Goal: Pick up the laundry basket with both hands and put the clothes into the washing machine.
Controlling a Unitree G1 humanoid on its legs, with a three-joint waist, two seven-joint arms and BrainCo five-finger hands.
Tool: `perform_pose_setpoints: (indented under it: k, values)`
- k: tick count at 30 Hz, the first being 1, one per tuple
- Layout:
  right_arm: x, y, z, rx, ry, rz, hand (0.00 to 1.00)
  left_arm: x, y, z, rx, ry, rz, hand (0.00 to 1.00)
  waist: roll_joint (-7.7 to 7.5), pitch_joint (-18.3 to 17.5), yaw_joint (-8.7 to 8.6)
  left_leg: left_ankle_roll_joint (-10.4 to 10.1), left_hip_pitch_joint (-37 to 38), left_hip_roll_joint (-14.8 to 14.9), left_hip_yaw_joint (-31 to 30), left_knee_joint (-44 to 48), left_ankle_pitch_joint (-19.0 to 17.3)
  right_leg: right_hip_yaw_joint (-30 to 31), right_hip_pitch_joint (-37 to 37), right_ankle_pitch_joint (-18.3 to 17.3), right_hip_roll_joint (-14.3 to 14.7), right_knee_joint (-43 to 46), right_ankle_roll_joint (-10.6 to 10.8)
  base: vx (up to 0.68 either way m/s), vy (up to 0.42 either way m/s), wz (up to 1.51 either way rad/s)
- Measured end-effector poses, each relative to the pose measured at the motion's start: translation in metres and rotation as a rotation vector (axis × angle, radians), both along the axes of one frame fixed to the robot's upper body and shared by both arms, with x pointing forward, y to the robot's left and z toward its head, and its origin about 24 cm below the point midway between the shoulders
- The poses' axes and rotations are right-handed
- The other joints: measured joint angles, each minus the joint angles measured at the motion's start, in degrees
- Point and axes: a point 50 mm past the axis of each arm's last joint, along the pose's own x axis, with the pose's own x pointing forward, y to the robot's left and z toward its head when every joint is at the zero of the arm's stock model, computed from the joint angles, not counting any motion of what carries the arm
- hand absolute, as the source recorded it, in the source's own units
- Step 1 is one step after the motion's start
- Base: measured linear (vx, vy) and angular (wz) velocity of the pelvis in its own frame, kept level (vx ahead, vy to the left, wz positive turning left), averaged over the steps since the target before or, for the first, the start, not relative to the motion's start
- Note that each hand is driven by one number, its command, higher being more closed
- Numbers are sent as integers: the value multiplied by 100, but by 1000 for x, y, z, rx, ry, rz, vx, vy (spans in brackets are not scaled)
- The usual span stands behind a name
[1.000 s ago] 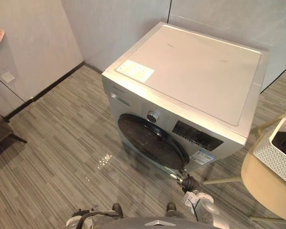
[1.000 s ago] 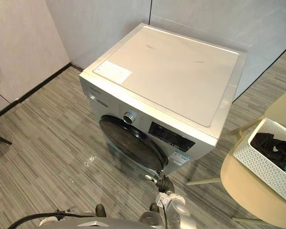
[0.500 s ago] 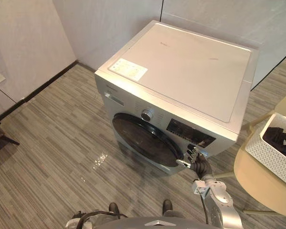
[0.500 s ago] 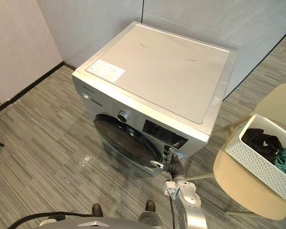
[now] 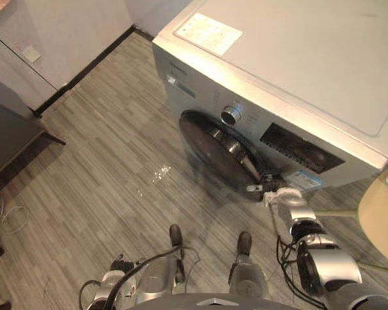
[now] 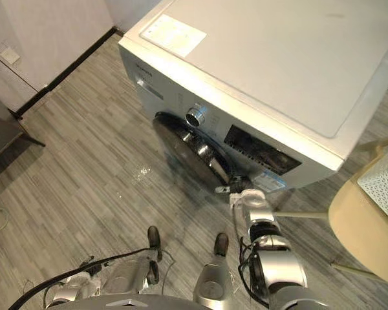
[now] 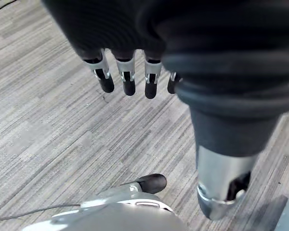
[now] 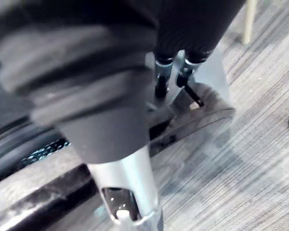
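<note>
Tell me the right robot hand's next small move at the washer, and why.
Probably pull the door open wider: the right robot hand is at the door's rim, and the door looks only slightly ajar, likely too narrow for loading.

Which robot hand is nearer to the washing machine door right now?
Right. The right robot hand is at the edge of the door; the left robot hand hangs over the floor, well away from it.

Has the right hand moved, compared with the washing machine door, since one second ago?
Yes. The right hand has come down and is now at the washing machine door's lower right rim.
</note>
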Motion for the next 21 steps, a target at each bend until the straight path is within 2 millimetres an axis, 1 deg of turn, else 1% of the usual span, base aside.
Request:
perform_pose_setpoints:
  k: [2,3,5,8,10,11,12,13,15,16,17,18,20,21]
  values:
    - [5,-8,10,15,-36,-97,0,5,-5,2,-10,-24,-5,0,137,65,5,-3,-150,3,-112,-34,-3,-112,-17,6,20,-155,-9,-203,41,17]
    - [7,-8,14,10,-60,-104,0,4,-7,1,-10,-21,-1,0,196,93,26,-4,-198,17,-112,-36,-4,-108,-26,6,48,-246,-9,-142,29,5]
    - [10,-2,18,-14,-82,-87,0,1,-7,0,-6,-5,5,0,233,107,55,-11,-255,43,-112,-36,-8,-106,-60,6,79,-318,-9,-98,14,-6]
    - [0,14,8,-82,-73,26,0,-6,-5,-4,-2,29,15,0,215,99,60,-72,-246,112,-113,-35,31,-106,-31,6,137,-318,-8,-37,0,1]
    - [-17,44,-6,-112,-61,196,0,-13,-1,-6,-3,56,59,0,149,69,13,-113,-207,177,-116,-33,58,-105,13,6,197,-318,-8,20,-16,0]
    - [-22,54,-11,-97,-52,247,0,-15,0,-7,-4,65,70,0,130,61,-2,-130,-171,200,-115,-30,70,-105,49,7,220,-318,-8,92,-43,-3]
    - [-39,81,-27,-58,-12,384,0,-22,3,-9,2,92,86,0,44,-46,-7,-140,-79,225,-113,-4,77,-105,125,36,249,-318,-35,74,-31,-4]
    - [-43,87,-30,-43,-3,413,0,-23,4,-9,4,97,89,0,27,-76,-8,-151,-56,233,-113,-4,84,-107,146,47,255,-318,-37,122,-48,-3]
    - [-78,136,-46,104,34,618,0,-31,7,-11,6,121,112,0,-132,-321,-13,-202,100,294,-114,-3,99,-130,306,65,282,-318,-42,143,-53,3]
    - [-86,146,-49,144,44,657,0,-32,8,-11,7,124,114,0,-173,-390,-9,-219,129,302,-118,-3,79,-142,341,66,286,-318,-42,172,-52,9]
    - [-101,167,-52,253,51,707,0,-33,9,-11,12,128,106,0,-249,-503,-13,-232,172,309,-142,-2,59,-204,408,63,299,-317,-31,174,-45,17]
    - [-111,183,-52,344,46,741,0,-32,10,-11,18,127,105,0,-310,-554,-31,-217,236,314,-208,-2,66,-258,505,52,303,-316,-38,201,-51,17]
    - [-119,195,-48,421,31,767,0,-32,12,-11,23,125,104,0,-373,-591,-21,-218,366,319,-237,-2,11,-276,654,29,303,-316,-12,153,-35,11]
    - [-120,197,-45,455,14,777,0,-33,13,-11,26,130,108,0,-425,-645,-8,-234,423,306,-233,-2,-21,-277,707,12,297,-315,10,113,-18,4]
